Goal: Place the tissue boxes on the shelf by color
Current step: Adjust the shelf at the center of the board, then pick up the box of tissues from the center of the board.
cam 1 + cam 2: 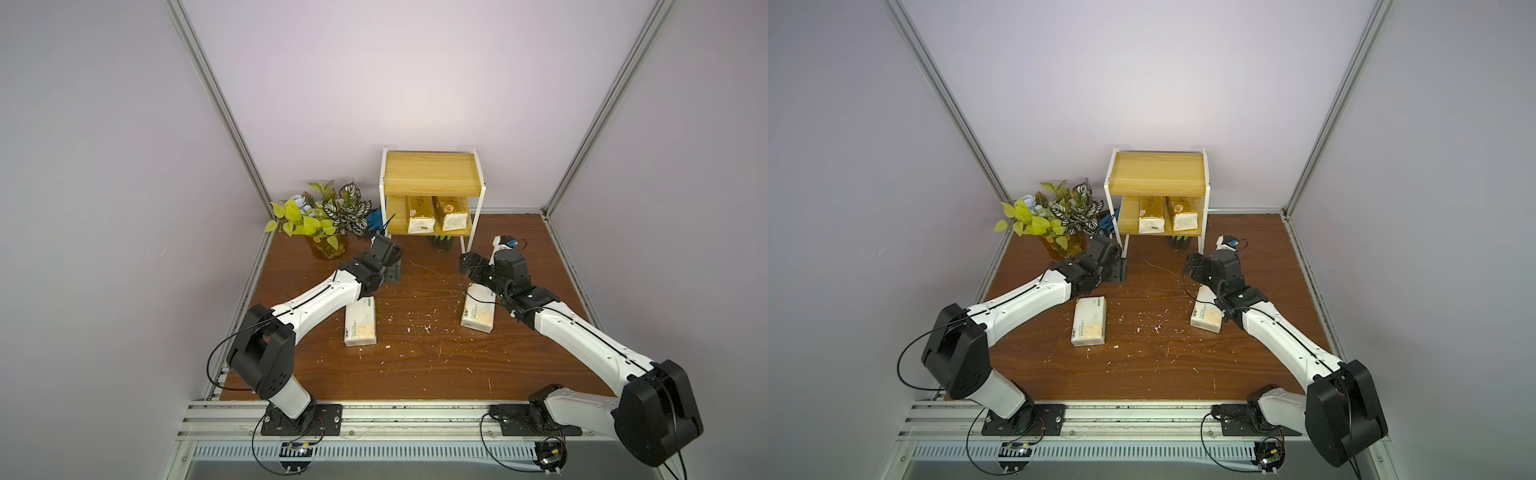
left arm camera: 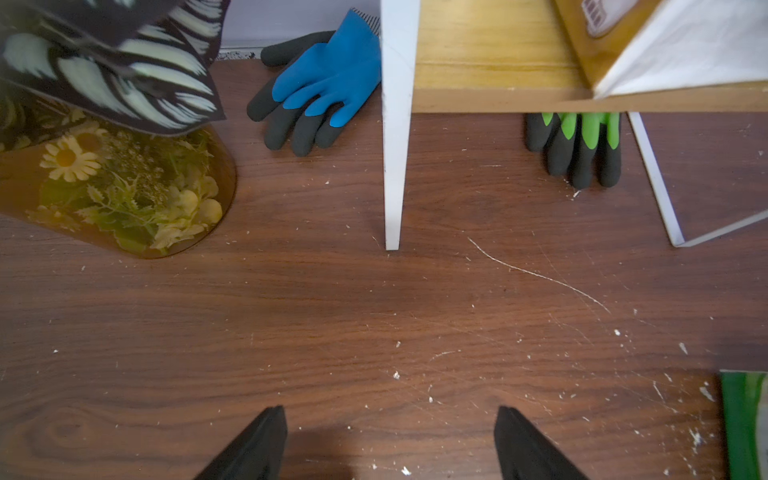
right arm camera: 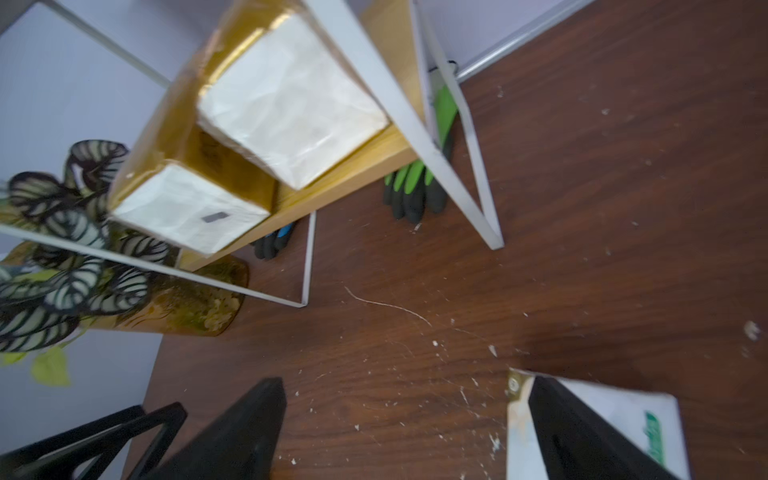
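The shelf [image 1: 432, 183] stands at the back of the table in both top views. Two gold tissue boxes [image 1: 419, 218] [image 1: 451, 212] lie side by side on its lower board, and the right wrist view shows them as well [image 3: 291, 95] [image 3: 187, 208]. Two white tissue boxes lie on the table, one [image 1: 360, 324] partly under my left arm, the other [image 1: 480, 311] partly under my right arm. My left gripper [image 2: 390, 440] is open over bare wood in front of a shelf leg. My right gripper [image 3: 407, 419] is open too, one finger overlapping the far end of the white box [image 3: 656, 419].
Potted plants [image 1: 320, 216] in an amber pot [image 2: 124, 195] stand left of the shelf. A blue glove [image 2: 324, 83] lies between the pot and the shelf. A green glove [image 2: 577, 145] lies under the shelf. A small white and blue part of my right arm sits right of the shelf. White crumbs litter the table.
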Motion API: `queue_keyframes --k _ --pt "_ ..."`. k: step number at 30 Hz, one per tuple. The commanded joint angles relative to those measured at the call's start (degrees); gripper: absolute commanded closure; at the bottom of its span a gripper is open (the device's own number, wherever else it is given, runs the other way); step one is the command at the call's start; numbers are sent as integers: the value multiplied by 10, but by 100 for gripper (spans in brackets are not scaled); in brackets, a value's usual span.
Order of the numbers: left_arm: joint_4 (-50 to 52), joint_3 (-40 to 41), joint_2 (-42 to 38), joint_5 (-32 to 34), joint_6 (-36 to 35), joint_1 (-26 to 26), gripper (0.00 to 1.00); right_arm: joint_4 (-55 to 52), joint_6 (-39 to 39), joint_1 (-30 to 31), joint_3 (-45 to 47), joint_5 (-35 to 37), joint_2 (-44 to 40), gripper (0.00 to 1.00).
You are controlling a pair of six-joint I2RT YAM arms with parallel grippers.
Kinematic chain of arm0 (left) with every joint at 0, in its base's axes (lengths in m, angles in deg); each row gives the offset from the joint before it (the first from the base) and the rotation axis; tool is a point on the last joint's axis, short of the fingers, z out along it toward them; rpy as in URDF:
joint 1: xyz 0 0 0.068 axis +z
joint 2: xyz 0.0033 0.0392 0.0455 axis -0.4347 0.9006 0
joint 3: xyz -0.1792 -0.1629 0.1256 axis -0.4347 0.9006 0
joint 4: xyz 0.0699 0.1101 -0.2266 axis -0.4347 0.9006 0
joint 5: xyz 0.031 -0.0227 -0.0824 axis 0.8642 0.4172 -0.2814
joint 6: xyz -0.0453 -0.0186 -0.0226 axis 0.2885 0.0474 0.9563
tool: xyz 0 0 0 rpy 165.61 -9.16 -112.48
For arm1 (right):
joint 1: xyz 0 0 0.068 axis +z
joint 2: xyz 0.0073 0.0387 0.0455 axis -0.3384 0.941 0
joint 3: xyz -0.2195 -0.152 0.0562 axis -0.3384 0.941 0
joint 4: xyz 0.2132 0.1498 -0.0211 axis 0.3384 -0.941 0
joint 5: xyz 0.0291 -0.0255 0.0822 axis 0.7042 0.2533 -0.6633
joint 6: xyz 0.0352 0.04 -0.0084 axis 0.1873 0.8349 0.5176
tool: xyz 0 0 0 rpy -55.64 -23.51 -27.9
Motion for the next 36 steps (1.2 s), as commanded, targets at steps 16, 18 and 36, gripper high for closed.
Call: queue_keyframes --k 16,18,36 --pt "73 -140 60 -40 -63 9 0 -231 45 8 2 -17 17 1" --pt "69 -134 58 -37 -61 9 0 -249 39 9 -6 -17 10 1" --pt "10 -75 58 -35 -45 9 1 -193 23 12 81 -51 -18 1"
